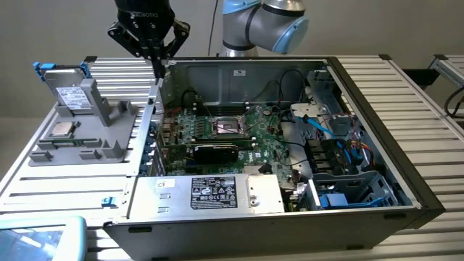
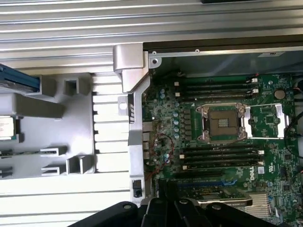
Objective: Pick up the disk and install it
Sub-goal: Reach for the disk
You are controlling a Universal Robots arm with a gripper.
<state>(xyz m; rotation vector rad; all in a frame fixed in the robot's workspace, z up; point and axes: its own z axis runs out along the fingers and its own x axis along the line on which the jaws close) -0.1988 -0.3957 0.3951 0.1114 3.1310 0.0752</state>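
At the exterior view's left, the disk (image 1: 70, 97) stands on edge in the back slot of a grey fixture (image 1: 108, 142) that sits on the ribbed metal worktop (image 1: 65, 187). Its white label faces the camera and the blue carrier handles stick up at the top corners. Nothing touches the disk. In the wrist view a blue strip at the picture's edge is probably the same carrier (image 2: 16, 78), though too little of it shows to be sure. A small square CPU chip (image 1: 61, 129) lies flat on the fixture, in front of the disk.

Next comes the gripper (image 1: 156, 61). It hangs above the near-left wall of the open computer case (image 1: 377, 117), close to the case's back corner and well apart from the disk. Its fingers are pressed together to a point and hold nothing. The dark fingers (image 2: 166, 203) show over the board's edge in the wrist view. The arm (image 1: 262, 22) rises behind the case.

Inside the case, the green motherboard (image 1: 268, 144) lies flat with an open CPU socket (image 1: 230, 126) near its middle. In front of it is a silver power supply (image 1: 262, 194) with a black-and-white label. At the exterior view's right is a grey drive cage (image 1: 362, 187) with blue parts inside, beside blue and black cables.
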